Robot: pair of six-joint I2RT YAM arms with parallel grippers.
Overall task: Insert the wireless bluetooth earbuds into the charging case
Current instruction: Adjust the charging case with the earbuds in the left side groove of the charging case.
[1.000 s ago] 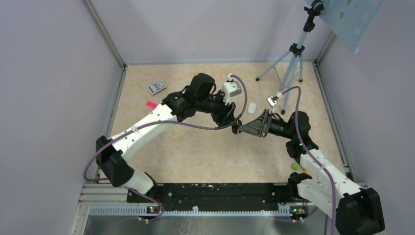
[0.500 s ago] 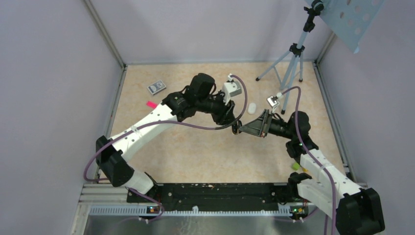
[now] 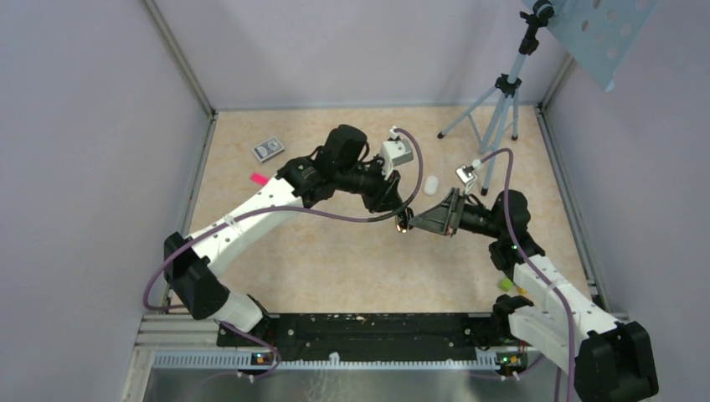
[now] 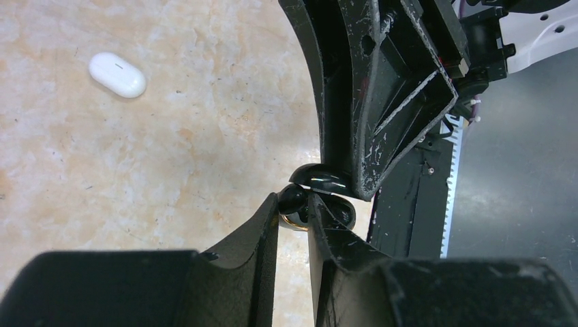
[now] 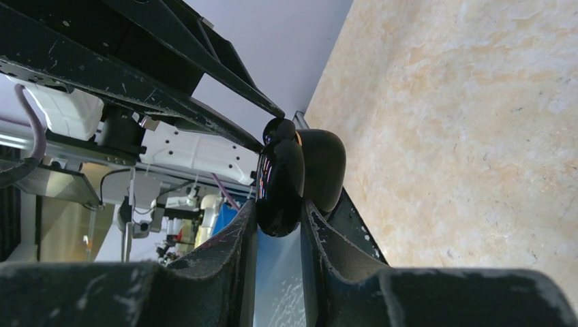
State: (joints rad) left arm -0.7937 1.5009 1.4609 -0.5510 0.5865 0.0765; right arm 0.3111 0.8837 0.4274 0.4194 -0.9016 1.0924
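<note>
Left fingers [image 4: 249,255] crowd the charging case [image 5: 281,184] clamped between right fingers [image 5: 228,259].

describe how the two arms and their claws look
The left arm and right arm have white shells with black joints and bases. Purple cables loop along each. The left claw and right claw are black, scuffed, two-fingered wedges with white camera blocks.

Both jaws tip-to-tip, white pill [image 3: 430,185] nearby
</note>
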